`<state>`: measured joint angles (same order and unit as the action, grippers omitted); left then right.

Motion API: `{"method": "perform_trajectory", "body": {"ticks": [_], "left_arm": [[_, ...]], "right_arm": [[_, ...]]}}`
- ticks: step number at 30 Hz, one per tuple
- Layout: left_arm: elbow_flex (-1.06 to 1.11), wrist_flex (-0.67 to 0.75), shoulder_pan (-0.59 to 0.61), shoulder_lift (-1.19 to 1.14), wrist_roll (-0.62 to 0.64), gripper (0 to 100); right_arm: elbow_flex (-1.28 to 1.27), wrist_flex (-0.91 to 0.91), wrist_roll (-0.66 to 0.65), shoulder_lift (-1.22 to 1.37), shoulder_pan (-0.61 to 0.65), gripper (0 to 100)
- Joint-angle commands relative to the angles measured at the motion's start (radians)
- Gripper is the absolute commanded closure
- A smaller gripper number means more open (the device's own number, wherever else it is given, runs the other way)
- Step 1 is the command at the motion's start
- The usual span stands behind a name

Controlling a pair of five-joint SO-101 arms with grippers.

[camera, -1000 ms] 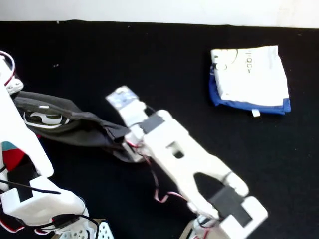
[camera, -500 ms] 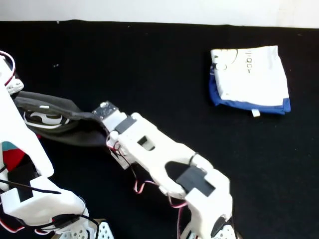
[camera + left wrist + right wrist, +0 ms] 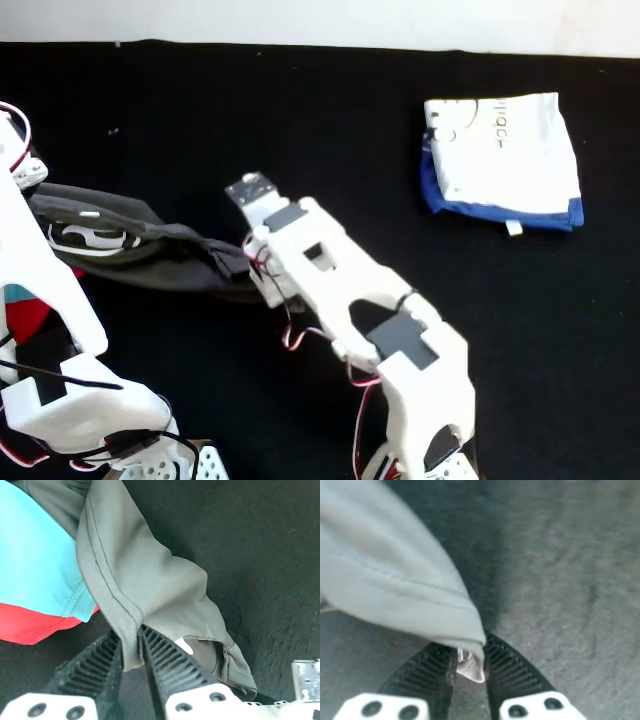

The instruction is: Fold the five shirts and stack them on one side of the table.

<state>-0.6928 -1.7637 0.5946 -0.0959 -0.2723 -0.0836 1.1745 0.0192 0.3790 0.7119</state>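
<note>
My left gripper (image 3: 130,631) is closed on a seam fold of the grey shirt (image 3: 150,585). My right gripper (image 3: 469,650) pinches another edge of the same shirt, which is bunched near the left edge of the table (image 3: 300,110). The left arm covers part of this shirt, and beside it I see only pieces of a turquoise shirt (image 3: 35,565) and a red shirt (image 3: 40,630). Toward the far right corner a folded white shirt (image 3: 505,150) sits on a folded blue shirt (image 3: 470,208), of which only the borders show.
</note>
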Motion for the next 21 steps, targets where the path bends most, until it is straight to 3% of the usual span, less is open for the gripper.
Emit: {"method": "perform_trajectory", "body": {"ticks": [1, 8, 16, 21], "left_arm": [[0.033, -0.003, 0.004, 0.008, 0.005, 99], [0.117, -0.005, -0.096, 0.048, 0.009, 99], [0.117, -0.003, -0.274, 0.369, 0.006, 99], [0.117, 0.034, -0.300, 0.515, 0.005, 99]], "right_arm": [[0.056, 0.044, 0.000, -0.157, -0.107, 99.2], [0.059, 0.054, -0.184, -0.504, -0.326, 99.2], [0.077, 0.047, -0.377, -0.776, -0.541, 99.2], [0.206, 0.045, -0.427, -0.862, -0.657, 99.2]]}}
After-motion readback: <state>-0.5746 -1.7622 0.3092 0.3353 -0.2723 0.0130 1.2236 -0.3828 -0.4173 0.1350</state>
